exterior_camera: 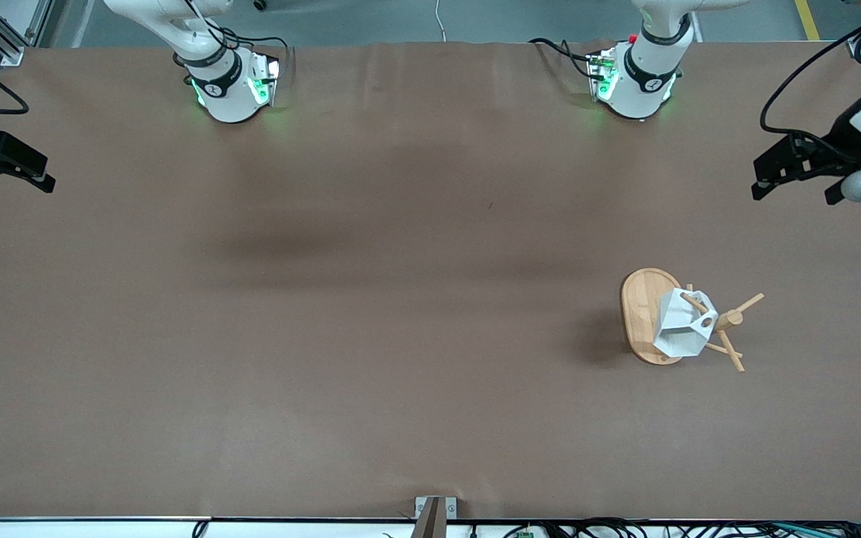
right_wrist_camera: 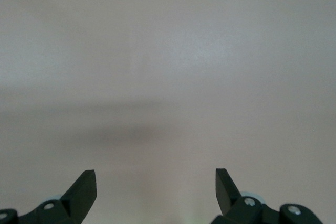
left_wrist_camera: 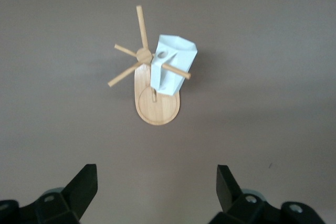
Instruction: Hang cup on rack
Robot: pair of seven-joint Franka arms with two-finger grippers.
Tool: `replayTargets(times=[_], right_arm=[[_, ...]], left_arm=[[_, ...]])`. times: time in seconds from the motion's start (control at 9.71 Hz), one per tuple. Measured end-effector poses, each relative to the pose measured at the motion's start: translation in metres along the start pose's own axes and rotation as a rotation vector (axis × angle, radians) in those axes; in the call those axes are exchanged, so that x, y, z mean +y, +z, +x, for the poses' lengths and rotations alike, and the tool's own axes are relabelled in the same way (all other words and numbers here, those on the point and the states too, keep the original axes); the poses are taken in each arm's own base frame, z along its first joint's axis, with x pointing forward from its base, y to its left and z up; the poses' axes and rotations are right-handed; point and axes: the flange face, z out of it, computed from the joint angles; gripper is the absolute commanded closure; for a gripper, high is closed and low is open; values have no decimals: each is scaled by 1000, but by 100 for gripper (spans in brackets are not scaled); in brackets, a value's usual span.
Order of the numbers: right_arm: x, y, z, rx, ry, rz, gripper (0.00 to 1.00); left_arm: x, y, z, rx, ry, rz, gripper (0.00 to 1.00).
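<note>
The white faceted cup (exterior_camera: 679, 329) hangs on a peg of the bamboo rack (exterior_camera: 640, 314), over its oval base, toward the left arm's end of the table. The left wrist view shows the cup (left_wrist_camera: 181, 51) with a peg passing its handle, and the rack (left_wrist_camera: 157, 109) standing upright. My left gripper (exterior_camera: 793, 190) is open and empty, in the air at the table's end, apart from the rack; its own view shows it (left_wrist_camera: 157, 174) holding nothing. My right gripper (exterior_camera: 8, 183) is open and empty over the right arm's end, as its own view shows (right_wrist_camera: 156, 178).
The brown table (exterior_camera: 371, 299) holds nothing else. Both arm bases (exterior_camera: 232, 90) stand along its edge farthest from the front camera. A small metal bracket (exterior_camera: 434, 512) sits at the edge nearest the front camera.
</note>
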Motion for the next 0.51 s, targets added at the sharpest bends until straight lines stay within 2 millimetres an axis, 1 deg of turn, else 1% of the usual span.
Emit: replayTargets(times=[0.31, 0.41, 0.51], right_arm=[[0, 0, 0, 0, 1, 0, 0], [1, 0, 0, 0, 1, 0, 0], [1, -1, 0, 3, 1, 0, 0]], left_arm=[[5, -5, -31, -10, -15, 16, 0], [5, -5, -36, -12, -18, 19, 0], [2, -4, -37, -13, -23, 20, 0]])
